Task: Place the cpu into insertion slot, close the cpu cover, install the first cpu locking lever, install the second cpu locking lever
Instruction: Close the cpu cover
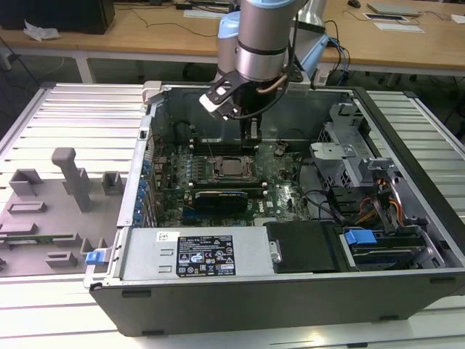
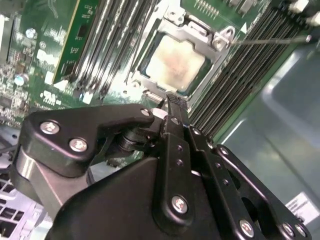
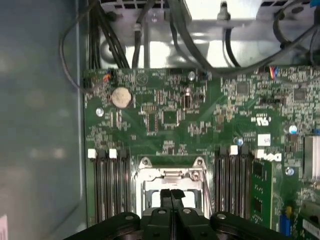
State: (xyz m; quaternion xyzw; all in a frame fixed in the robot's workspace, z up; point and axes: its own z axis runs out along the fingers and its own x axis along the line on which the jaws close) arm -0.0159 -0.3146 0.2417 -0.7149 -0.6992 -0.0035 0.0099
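The cpu (image 2: 175,62), with a pale silvery-beige top, lies flat in the insertion slot (image 1: 234,168) on the green motherboard (image 3: 170,120). The cpu cover (image 2: 212,37), a thin silver frame, lies down around the chip. A thin metal locking lever (image 2: 272,39) reaches out from one corner of the socket over the memory slots. My gripper (image 3: 171,196) hangs just above the socket's edge, fingers shut together with nothing between them. In the exterior view the gripper (image 1: 251,132) sits just behind the socket, inside the open case.
Black memory slots (image 3: 110,185) flank the socket on both sides. A black card (image 1: 225,198) stands in front of it in the exterior view. Drive cages and cables (image 1: 363,189) fill the case's right side. The case walls (image 1: 149,145) surround the board. Grey fixtures (image 1: 69,178) stand on the table at the exterior view's left.
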